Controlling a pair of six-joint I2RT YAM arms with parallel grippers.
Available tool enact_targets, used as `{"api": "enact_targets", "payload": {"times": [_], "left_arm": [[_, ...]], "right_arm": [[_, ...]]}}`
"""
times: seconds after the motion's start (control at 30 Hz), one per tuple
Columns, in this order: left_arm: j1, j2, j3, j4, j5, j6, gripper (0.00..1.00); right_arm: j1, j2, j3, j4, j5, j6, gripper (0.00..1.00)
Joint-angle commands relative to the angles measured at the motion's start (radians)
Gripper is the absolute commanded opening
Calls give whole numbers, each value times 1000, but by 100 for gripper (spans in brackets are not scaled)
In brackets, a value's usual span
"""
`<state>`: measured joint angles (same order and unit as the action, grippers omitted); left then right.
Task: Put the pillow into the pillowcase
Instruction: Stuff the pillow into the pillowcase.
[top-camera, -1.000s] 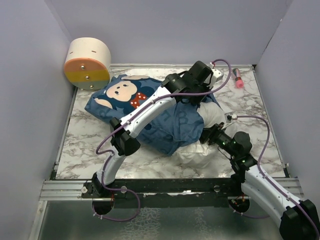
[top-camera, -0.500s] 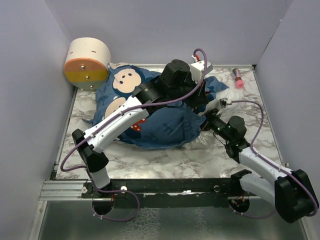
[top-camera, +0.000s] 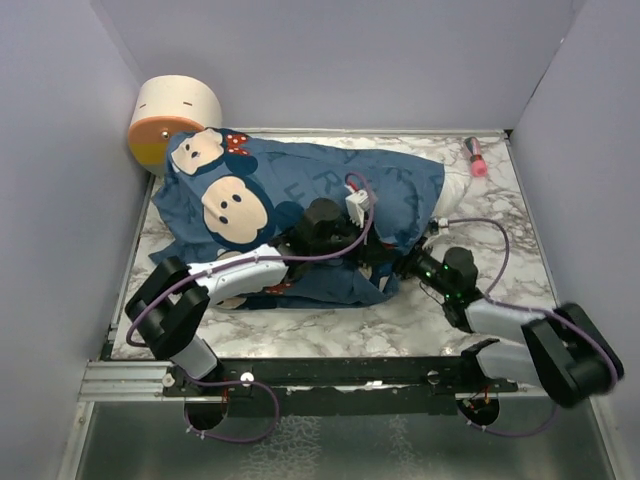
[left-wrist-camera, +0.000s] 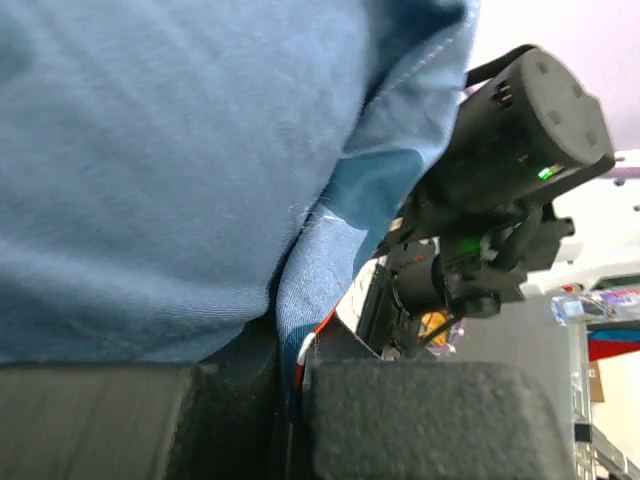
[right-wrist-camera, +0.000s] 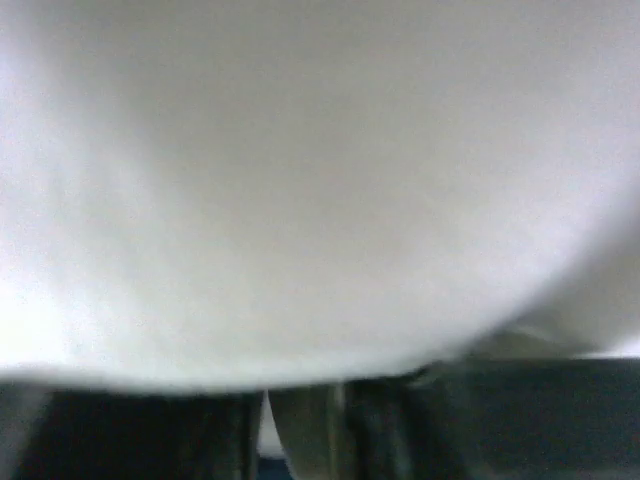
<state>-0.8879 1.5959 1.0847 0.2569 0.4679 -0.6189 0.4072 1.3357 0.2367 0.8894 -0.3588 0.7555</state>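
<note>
Vs 1 s ago: pillowcase (top-camera: 300, 190) now spread over nearly the whole pillow (top-camera: 455, 186), both lying across the back of the surface (top-camera: 520, 210). Only 1 white sliver shows, at the right end. Left jaws closed on the pillowcase hem. Right jaws against white fabric, state cannot tell. Judgement: insertion nearly complete.

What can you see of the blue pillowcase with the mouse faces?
The pillowcase is thin dark blue cloth with pale letters and two mouse faces. It lies puffed and wrinkled across the table, with the white pillow peeking out at its right end. The left gripper pinches its near hem.
</note>
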Motion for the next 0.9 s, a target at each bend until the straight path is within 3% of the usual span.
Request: {"api": "enact_targets", "payload": {"times": [0.0,0.07,0.17,0.33,0.5,0.63,0.77,0.87], "left_arm": [[69,-131,-223,370,157,-129,0],[94,-175,-273,372,154,-113,0],[121,-236,-329,376,137,-111,0],[134,-292,-363,384,135,-112,0],[135,-310,-368,385,145,-109,0],[135,-315,-355,395,154,-113,0],[135,-334,-330,397,158,-112,0],[132,-325,-312,437,192,-133,0]], "right_arm": [[33,-406,-67,-173,-26,-76,42],[31,-638,-31,-417,53,-137,55],[27,-862,53,-669,196,-209,69],[22,-866,217,-859,361,-287,76],[-50,-735,328,-878,425,-297,84],[-192,-632,331,-846,250,-204,86],[-258,-646,236,-812,137,-155,89],[-258,-632,122,-590,4,-87,97]]}}
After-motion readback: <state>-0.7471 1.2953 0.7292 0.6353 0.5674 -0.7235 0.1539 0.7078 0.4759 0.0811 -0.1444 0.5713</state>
